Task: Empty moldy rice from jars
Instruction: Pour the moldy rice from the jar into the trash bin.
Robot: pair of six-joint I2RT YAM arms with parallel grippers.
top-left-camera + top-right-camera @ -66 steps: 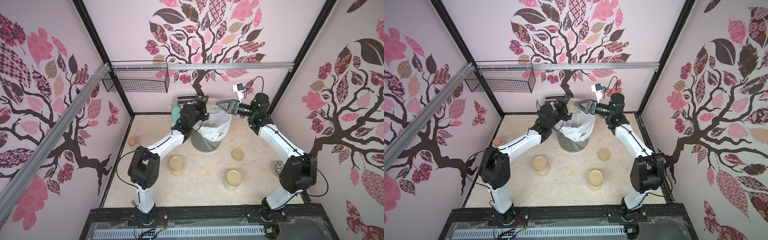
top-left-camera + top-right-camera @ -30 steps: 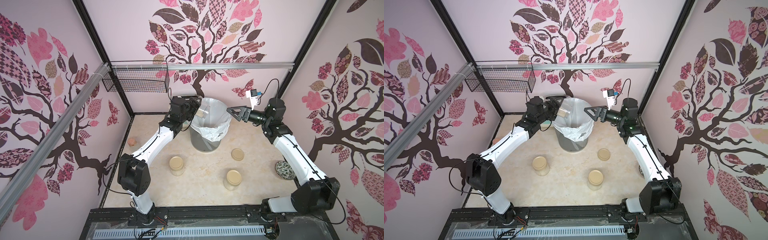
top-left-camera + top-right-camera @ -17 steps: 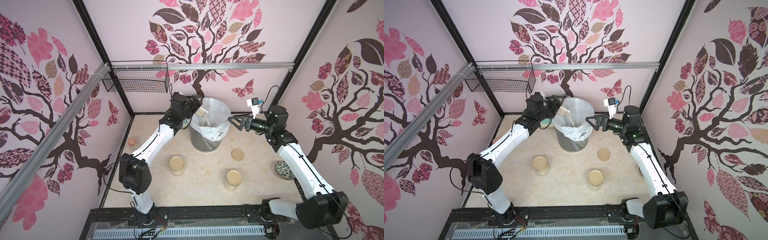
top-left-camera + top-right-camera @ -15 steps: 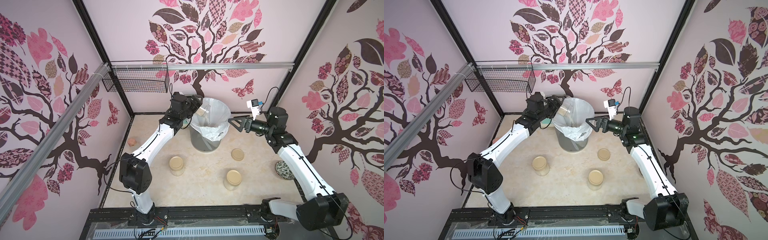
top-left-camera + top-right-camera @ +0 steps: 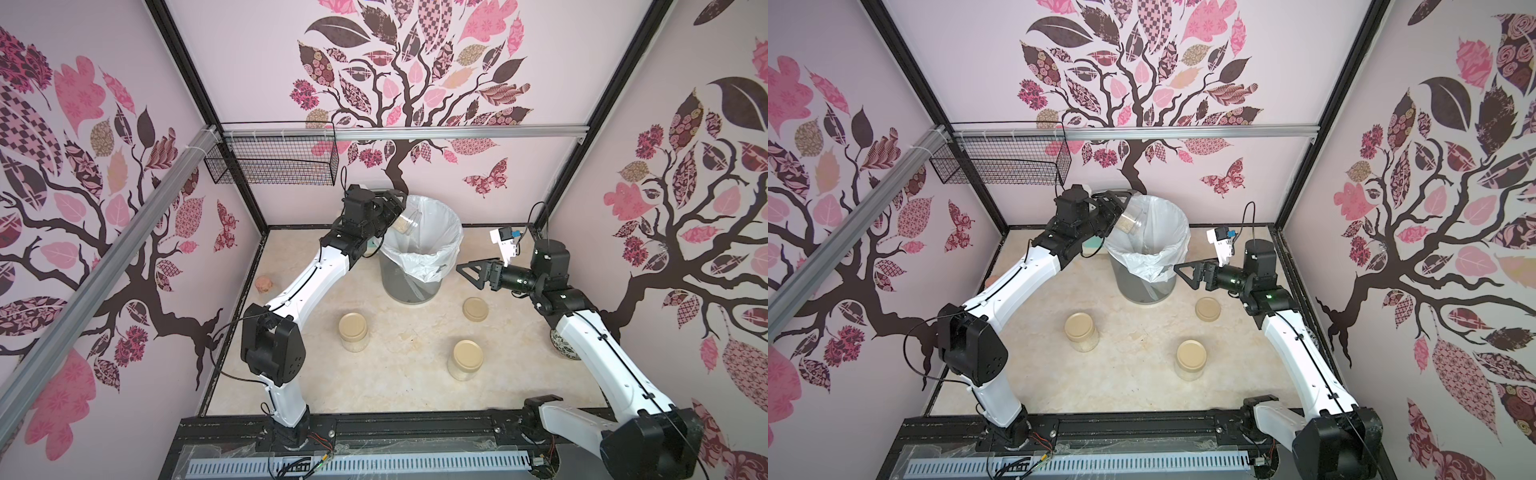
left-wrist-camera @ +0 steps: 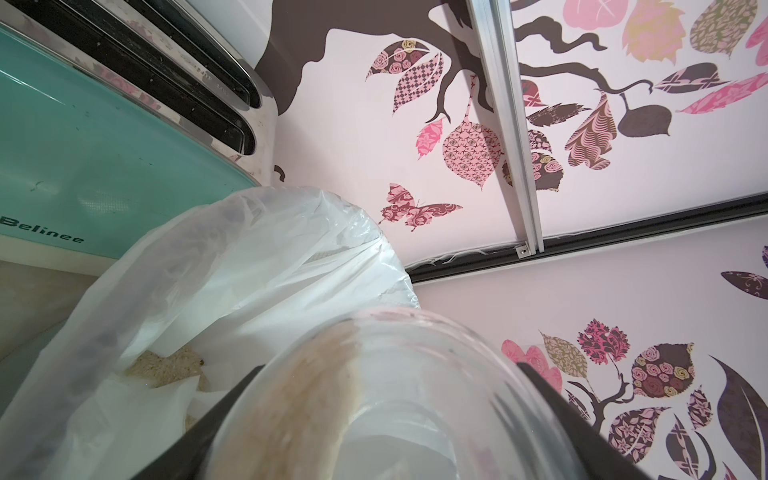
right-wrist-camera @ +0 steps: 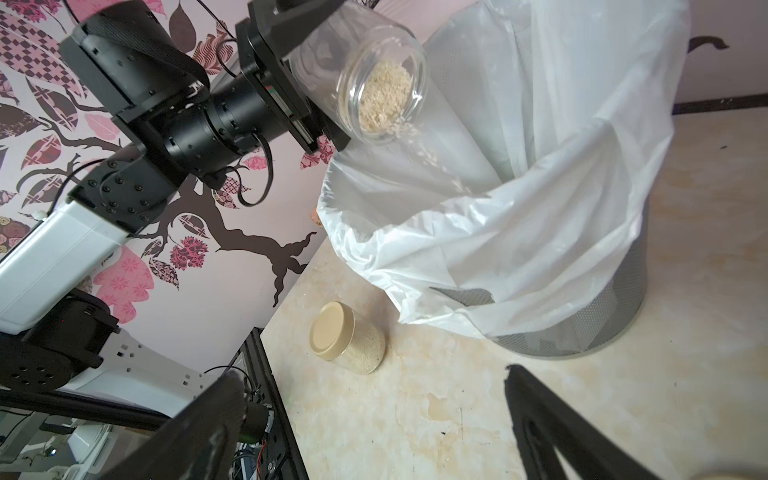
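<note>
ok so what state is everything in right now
held jar, lid off, tipped over the bin, rice spilling out
left gripper, shut on held jar
right gripper, open, empty
left jar, upright, lidded, rice inside
front jar, upright, lidded
loose lid, flat on table
bin, upright, bag-lined, rice inside

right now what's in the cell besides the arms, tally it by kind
lidded rice jars: 2
open rice jar, tilted: 1
loose beige lid: 1
mesh waste bin with white liner: 1
patterned ceramic bowl: 1
small pink-topped bottle: 1
teal toaster: 1
wire basket: 1
total: 9
</note>
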